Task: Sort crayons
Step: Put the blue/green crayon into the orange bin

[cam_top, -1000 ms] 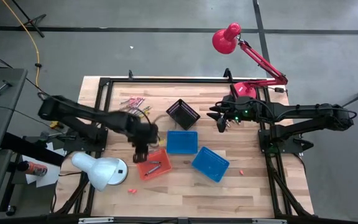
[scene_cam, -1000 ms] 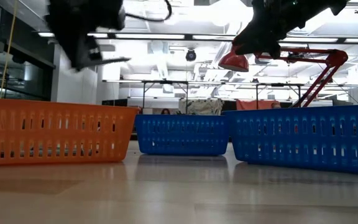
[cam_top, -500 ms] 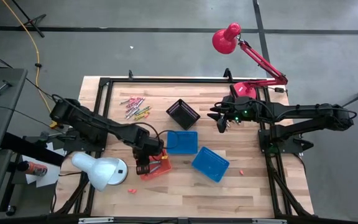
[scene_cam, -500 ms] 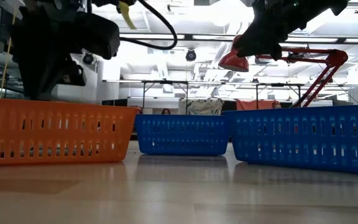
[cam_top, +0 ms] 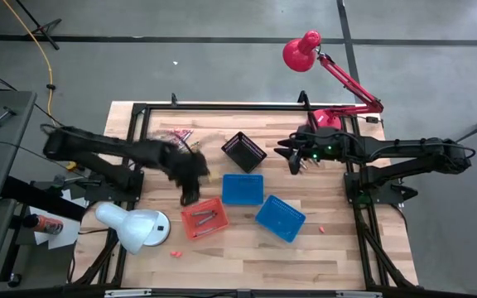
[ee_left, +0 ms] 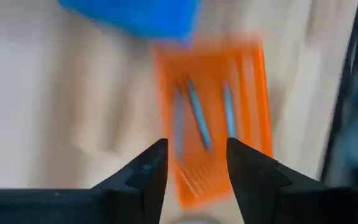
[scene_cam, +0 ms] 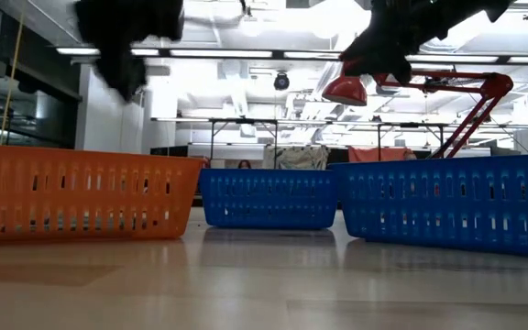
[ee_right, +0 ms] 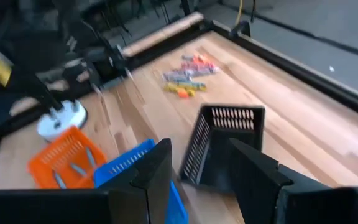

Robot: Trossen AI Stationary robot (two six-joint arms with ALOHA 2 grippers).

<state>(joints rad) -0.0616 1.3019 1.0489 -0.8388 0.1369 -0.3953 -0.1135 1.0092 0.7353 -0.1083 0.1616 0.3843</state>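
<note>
A pile of mixed-colour crayons (ee_right: 188, 73) lies on the table at the far left; my blurred left arm partly hides it in the high view. Several greyish crayons (ee_left: 197, 115) lie in the orange basket (cam_top: 204, 218). My left gripper (ee_left: 194, 155) hangs open and empty above that basket's far-left side (cam_top: 190, 192). My right gripper (ee_right: 199, 163) hovers open and empty at the far right (cam_top: 295, 162), just right of the black basket (cam_top: 243, 151), which stands upright, turned at an angle.
Two blue baskets (cam_top: 243, 189) (cam_top: 280, 218) stand right of the orange one. A white lamp (cam_top: 135, 228) sits at the near left and a red lamp's base (cam_top: 328, 118) at the far right. Loose crayons lie near the front edge (cam_top: 175, 253) and at the right (cam_top: 321, 228).
My left gripper has dipped down to the orange basket, then risen again and drawn back toward the table's far edge, moving fast enough to blur. The baskets and my right arm have kept their places.
</note>
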